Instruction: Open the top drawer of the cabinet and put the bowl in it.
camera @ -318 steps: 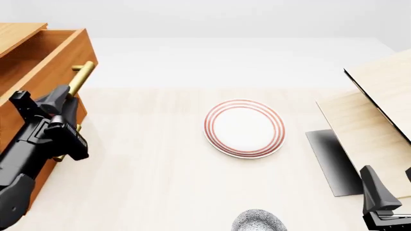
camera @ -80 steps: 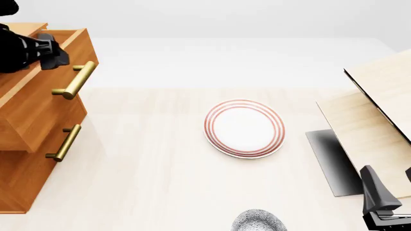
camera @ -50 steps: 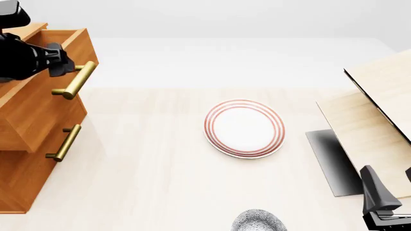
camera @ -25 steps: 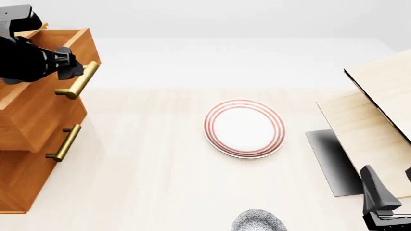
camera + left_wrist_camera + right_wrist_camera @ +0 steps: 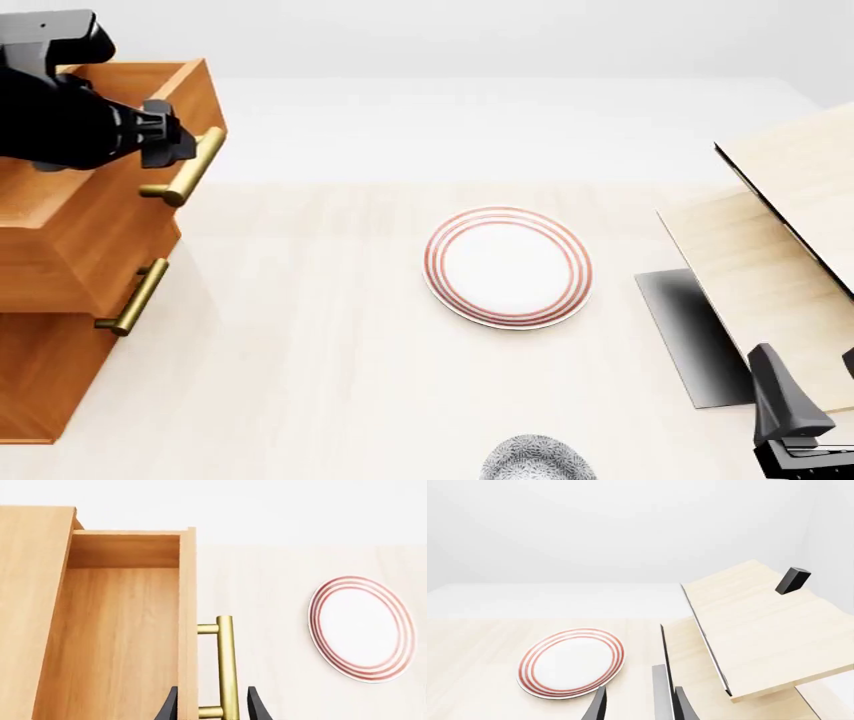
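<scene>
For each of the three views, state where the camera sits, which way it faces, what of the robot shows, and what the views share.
Front view: above and behind the arms, facing forward and down; left gripper at the top drawer handle, right gripper at the lower corner.
Left wrist: behind its gripper, looking along the fingers, which straddle the drawer front and handle.
Right wrist: behind its gripper, over the table.
All three show the plate.

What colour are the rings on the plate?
Red rings on a white plate, seen best in the front view.
</scene>
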`<state>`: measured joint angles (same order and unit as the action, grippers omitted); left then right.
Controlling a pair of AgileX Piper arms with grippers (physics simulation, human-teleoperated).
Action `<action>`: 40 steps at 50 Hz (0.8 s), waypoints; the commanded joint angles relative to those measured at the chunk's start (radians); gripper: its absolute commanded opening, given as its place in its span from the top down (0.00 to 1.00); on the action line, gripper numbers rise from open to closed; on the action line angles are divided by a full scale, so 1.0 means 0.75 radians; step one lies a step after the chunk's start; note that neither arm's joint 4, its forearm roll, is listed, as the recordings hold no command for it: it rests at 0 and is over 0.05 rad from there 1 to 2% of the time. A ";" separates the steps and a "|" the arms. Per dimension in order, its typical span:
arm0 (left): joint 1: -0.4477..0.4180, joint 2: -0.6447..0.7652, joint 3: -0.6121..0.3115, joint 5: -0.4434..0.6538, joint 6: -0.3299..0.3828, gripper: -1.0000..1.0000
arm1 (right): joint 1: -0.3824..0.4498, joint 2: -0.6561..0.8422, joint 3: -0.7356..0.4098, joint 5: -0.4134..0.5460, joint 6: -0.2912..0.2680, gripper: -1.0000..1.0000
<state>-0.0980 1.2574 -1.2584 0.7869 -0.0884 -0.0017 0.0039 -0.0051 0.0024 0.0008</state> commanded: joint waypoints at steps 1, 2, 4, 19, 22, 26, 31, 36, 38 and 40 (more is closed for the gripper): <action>-0.040 -0.019 -0.012 0.007 0.015 0.00 | 0.000 -0.001 0.001 0.000 0.000 0.00; -0.044 -0.016 -0.010 0.009 0.023 0.00 | -0.001 -0.001 0.001 0.000 0.000 0.00; -0.062 -0.016 -0.013 0.009 0.006 0.00 | 0.000 -0.001 0.001 0.000 0.000 0.00; -0.120 -0.002 -0.005 -0.004 -0.008 0.00 | -0.001 -0.001 0.001 0.000 0.000 0.00; -0.137 0.004 -0.007 -0.004 -0.006 0.00 | -0.001 -0.001 0.001 0.000 0.000 0.00; -0.155 0.006 -0.010 -0.004 -0.009 0.00 | -0.001 -0.001 0.001 0.001 0.000 0.00; -0.193 0.014 -0.020 0.000 -0.011 0.00 | -0.001 -0.001 0.001 0.000 0.000 0.00; -0.208 0.018 -0.022 0.002 -0.001 0.00 | -0.001 -0.002 0.001 0.001 0.000 0.00; -0.228 0.023 -0.023 0.001 -0.006 0.00 | -0.001 -0.002 0.001 0.001 0.000 0.00; -0.224 0.022 -0.022 0.002 -0.001 0.00 | -0.001 0.000 0.000 0.000 0.000 0.00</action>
<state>-0.2302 1.2656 -1.2710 0.7869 -0.0945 -0.0025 0.0038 -0.0051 0.0028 0.0009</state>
